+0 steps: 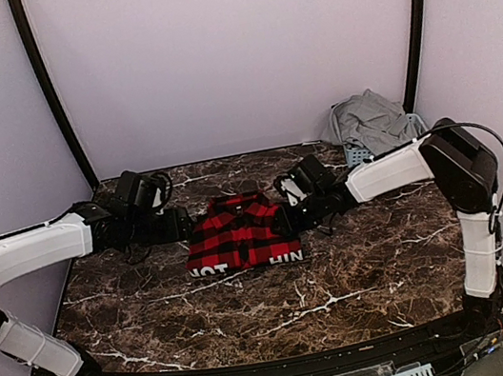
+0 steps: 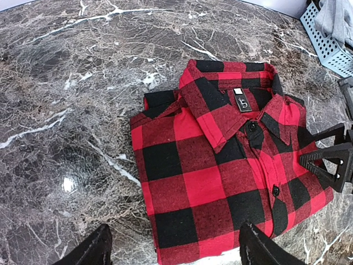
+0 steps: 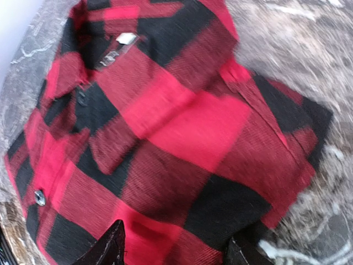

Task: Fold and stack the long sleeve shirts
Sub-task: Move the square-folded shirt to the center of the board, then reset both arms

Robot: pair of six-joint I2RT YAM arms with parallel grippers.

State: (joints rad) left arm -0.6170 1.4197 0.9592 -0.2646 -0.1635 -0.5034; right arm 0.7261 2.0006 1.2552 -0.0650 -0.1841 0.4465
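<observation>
- While my arms flanked it, the folded red-and-black shirt (image 1: 238,234) lay on the table (image 1: 344,279), lettered hem nearest me, collar away.
- My left gripper (image 2: 176,256) hung just beside its left edge, fingers apart and empty.
- My right gripper (image 3: 171,251), closer, stood spread over the right edge, clasping nothing.
- Beyond, a grey shirt (image 1: 371,120) lay heaped in the basket (image 1: 357,153).

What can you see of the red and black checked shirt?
Flannel-looking red-and-black buffalo-check shirt, folded into a rectangle, flat on the dark marbled table. Collar at the far end, label inside it, black buttons, white block letters along the near edge. The left gripper and right gripper flank it.
</observation>
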